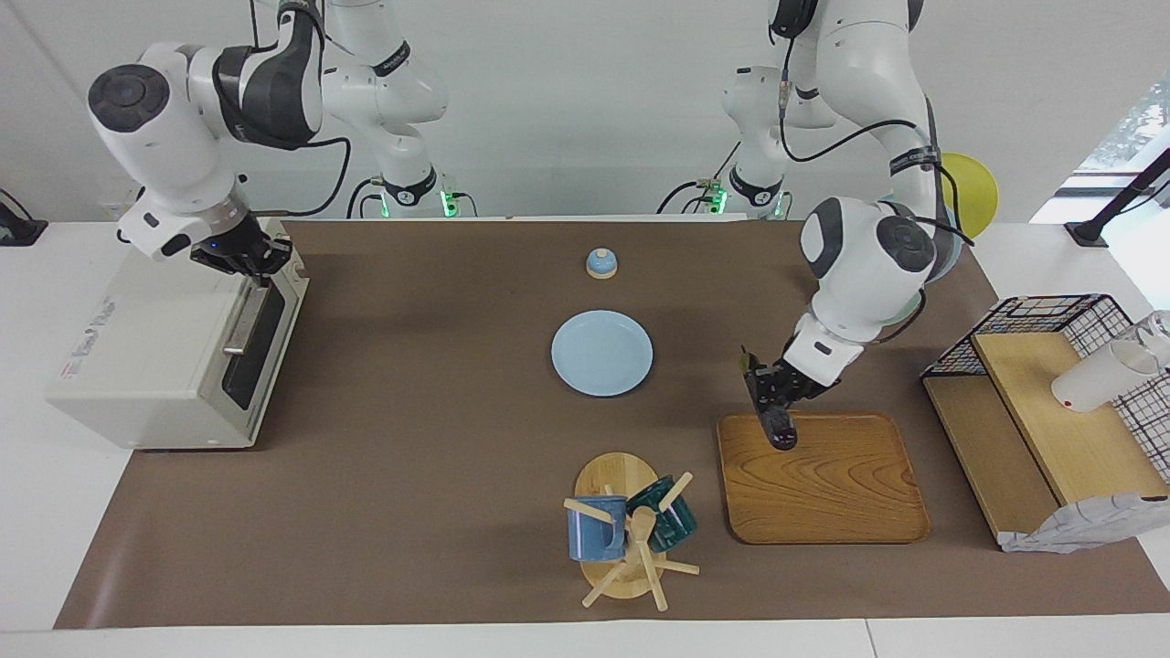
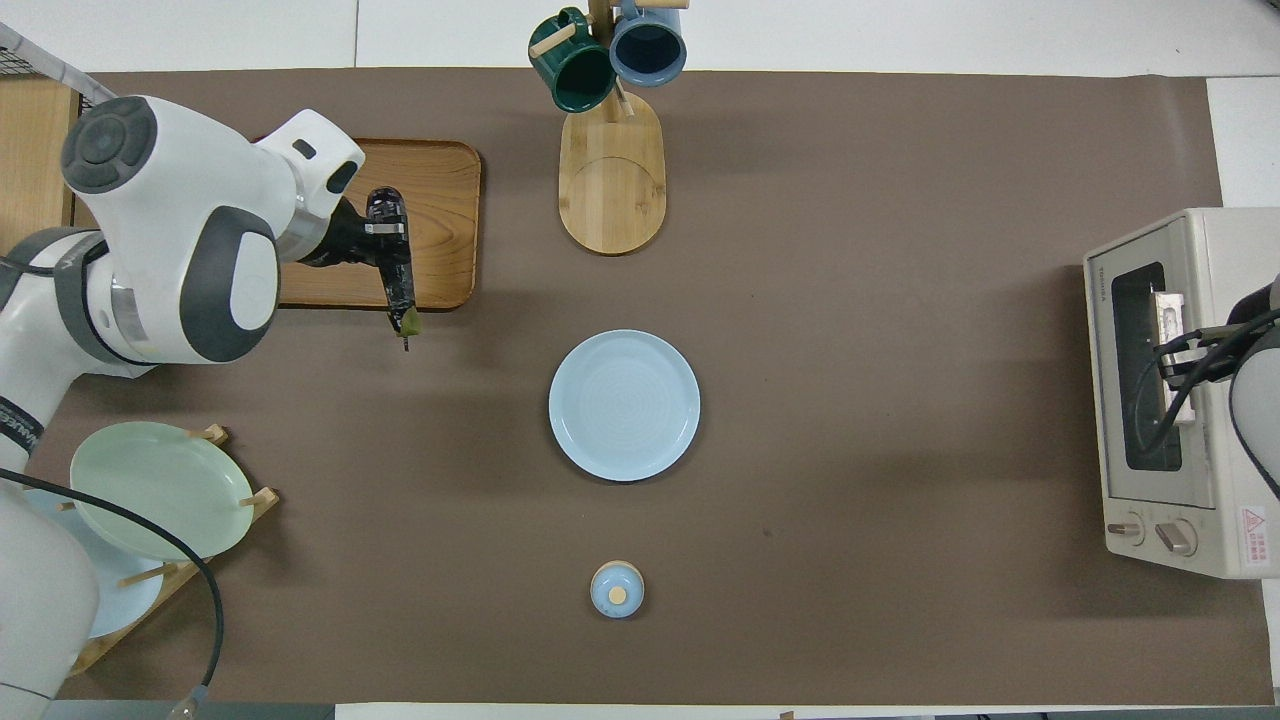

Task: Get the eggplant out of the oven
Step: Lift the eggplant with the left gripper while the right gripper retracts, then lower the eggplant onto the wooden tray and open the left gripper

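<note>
The eggplant [image 1: 782, 431] is dark and slender with a greenish stem tip, and it is out of the oven. My left gripper [image 1: 775, 391] is shut on it and holds it tilted just above the robot-side edge of a wooden tray [image 1: 823, 480]. In the overhead view the eggplant [image 2: 401, 288] sticks out past the tray [image 2: 440, 190], stem toward the robots, held by the left gripper [image 2: 378, 232]. The cream-white oven [image 1: 155, 366] stands at the right arm's end of the table with its door closed. My right gripper [image 1: 249, 263] is at the door's metal handle [image 1: 239, 322]; the overhead view shows the oven [image 2: 1180, 400] too.
A light blue plate [image 1: 601, 353] lies mid-table, with a small blue lidded pot [image 1: 600, 263] nearer the robots. A mug tree [image 1: 631, 530] with two mugs stands beside the tray. A black wire shelf [image 1: 1051, 402] holds a white cup [image 1: 1097, 376]. A plate rack [image 2: 150, 490] is by the left arm.
</note>
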### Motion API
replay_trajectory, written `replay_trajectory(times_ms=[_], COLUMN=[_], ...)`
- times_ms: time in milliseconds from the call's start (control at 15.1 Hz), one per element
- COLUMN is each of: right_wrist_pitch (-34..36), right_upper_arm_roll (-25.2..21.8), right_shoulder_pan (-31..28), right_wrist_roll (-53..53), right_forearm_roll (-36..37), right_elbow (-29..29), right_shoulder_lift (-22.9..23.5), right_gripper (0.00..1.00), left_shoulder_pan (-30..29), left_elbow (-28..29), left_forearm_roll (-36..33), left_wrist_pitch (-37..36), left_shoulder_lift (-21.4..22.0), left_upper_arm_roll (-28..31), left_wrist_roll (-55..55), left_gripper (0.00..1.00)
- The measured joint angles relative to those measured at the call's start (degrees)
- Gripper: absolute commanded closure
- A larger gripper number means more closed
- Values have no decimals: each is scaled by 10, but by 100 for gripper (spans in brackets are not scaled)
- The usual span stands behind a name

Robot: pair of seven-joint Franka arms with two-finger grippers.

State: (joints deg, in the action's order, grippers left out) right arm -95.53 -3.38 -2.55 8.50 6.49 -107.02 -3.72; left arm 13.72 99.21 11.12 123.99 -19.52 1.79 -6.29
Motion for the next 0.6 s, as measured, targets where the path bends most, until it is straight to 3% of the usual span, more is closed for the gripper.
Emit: replay_trajectory(times_ms=[66,332,598], right_wrist_pitch=[1,1,1], right_upper_arm_roll=[1,-1,3], right_shoulder_pan=[0,-1,1], right_wrist_roll=[0,0,1], right_forearm_roll=[-15,-45,-50], right_elbow=[1,1,6], right_shoulder_lift=[-5,-9,-9], right_gripper=[0,0,0], left_shoulder_pan=[-11,-38,-49], left_elbow=[-12,-73,-81], left_forearm_roll=[0,-6,-7], left_wrist_pitch=[0,5,41], left_shoulder_lift=[-12,-85,-115], left_upper_arm_roll=[0,0,-1], left_wrist_roll=[8,28,56], left_gripper=[100,100,100])
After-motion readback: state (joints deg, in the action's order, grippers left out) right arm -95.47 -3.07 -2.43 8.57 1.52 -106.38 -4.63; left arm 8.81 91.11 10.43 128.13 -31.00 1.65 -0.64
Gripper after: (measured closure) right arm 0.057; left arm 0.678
